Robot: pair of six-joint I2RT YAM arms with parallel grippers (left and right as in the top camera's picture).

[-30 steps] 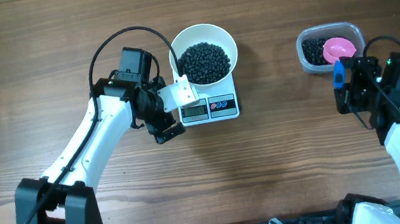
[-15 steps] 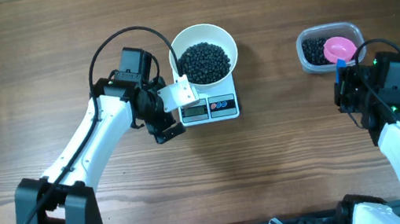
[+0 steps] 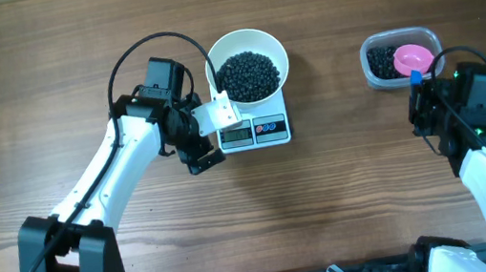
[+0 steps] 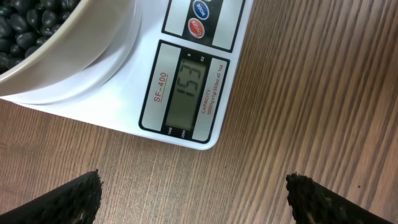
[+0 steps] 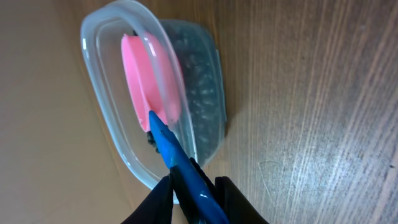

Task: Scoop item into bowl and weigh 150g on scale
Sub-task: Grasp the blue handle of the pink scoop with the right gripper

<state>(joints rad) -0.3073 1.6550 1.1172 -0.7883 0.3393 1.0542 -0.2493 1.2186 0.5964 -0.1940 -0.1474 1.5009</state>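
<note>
My left gripper (image 4: 196,200) hangs wide open with nothing in it, right beside the scale (image 4: 118,109), and the display (image 4: 186,92) reads 153. The white bowl (image 3: 281,51) sits on the scale's far half, loaded with the black item (image 3: 248,74). Over on the right, my right gripper (image 5: 194,198) is pinched onto the blue handle of the pink scoop (image 5: 152,68), whose cup lies inside the clear tub (image 5: 93,74) along with more of the pellets. Tub and scale are well apart on the wooden surface (image 3: 349,197).
</note>
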